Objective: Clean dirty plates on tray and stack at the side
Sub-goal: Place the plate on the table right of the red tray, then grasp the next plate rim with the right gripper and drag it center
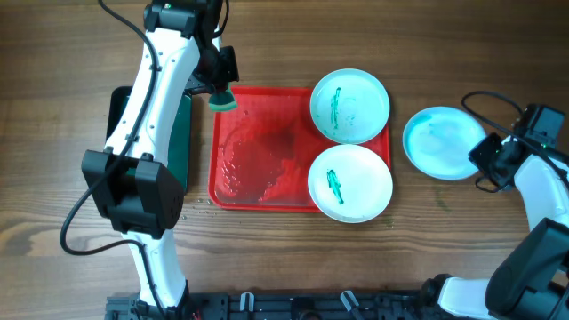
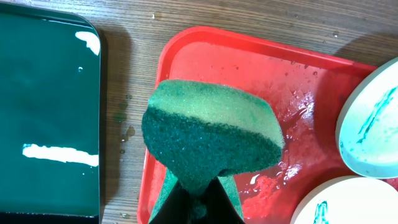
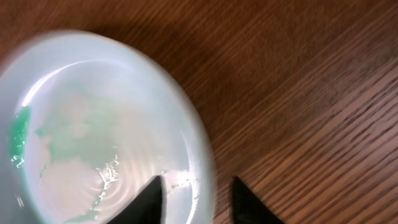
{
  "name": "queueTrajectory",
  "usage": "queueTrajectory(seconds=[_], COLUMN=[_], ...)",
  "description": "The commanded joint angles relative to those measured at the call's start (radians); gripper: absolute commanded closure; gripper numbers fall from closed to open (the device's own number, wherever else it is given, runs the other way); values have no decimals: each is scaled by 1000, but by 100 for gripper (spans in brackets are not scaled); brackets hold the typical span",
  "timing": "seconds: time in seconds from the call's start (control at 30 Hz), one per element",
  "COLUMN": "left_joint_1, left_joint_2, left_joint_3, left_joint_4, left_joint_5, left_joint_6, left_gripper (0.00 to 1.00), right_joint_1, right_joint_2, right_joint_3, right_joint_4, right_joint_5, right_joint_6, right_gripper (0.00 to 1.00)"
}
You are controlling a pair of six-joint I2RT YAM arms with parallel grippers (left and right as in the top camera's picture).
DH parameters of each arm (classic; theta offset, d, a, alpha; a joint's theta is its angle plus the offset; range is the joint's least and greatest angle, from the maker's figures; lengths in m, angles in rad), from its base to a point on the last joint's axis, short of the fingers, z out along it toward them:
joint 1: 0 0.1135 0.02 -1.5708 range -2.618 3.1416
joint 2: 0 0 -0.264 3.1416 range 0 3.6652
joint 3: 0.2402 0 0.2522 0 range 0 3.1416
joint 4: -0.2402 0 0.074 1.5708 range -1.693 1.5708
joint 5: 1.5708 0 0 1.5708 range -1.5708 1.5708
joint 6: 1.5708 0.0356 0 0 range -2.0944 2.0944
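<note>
The red tray [image 1: 258, 151] holds two white plates at its right end, one at the back [image 1: 349, 105] and one at the front [image 1: 349, 182], each with a teal smear. Both show at the right edge of the left wrist view, back [image 2: 373, 124] and front [image 2: 336, 202]. My left gripper [image 1: 220, 89] is shut on a green sponge [image 2: 211, 130] above the tray's wet back-left corner [image 2: 249, 62]. The pale aqua plate [image 1: 442, 142] lies on the table right of the tray, wet with faint green traces [image 3: 93, 124]. My right gripper [image 3: 198, 193] is open, its fingers astride that plate's right rim.
A dark green tray [image 2: 43, 106] lies left of the red tray, partly under my left arm in the overhead view [image 1: 182, 142]. Water droplets sit on the wood between the two trays. The right arm's cables loop over the table near the right gripper.
</note>
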Motion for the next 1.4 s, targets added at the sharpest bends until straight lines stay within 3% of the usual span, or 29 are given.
queueTrajectory(seconds=[0.0,0.17,0.4,0.57,0.63,0.93,1.03,1.37], left_joint_1=[-3,-3,-3,-3,-3,-3,-3,-3], left_joint_2=[-15,-15,-15,-15,-15,-15,-15,-15], left_joint_3=[8,8,8,8,8,8,8,8], left_joint_4=[4,6,6,6,6,6,6,3], left_joint_5=[8,8,8,8,8,8,8,8], left_joint_6=[-16,-16,-16,-16,-16,-16,-16,-16], left_gripper=[96,96,96,96,96,96,96,96], right_joint_1=[2,32,242,418,449,553,555,637], right_joint_2=[5,-53,-140,-138,-138,-138,-138,-100], right_joint_3=[5,151,150,-5,-40,-158,-159,-161], right_joint_4=[-9,-240,-428,-397,-373,-265,-225,-145], right_joint_5=[-32,-302,-317,-269,-269,-185,-185,-182], right_joint_6=[7,-74,-116,-50,-32,44,33,23], right_gripper=[52,52,52,58,64,75,87,91])
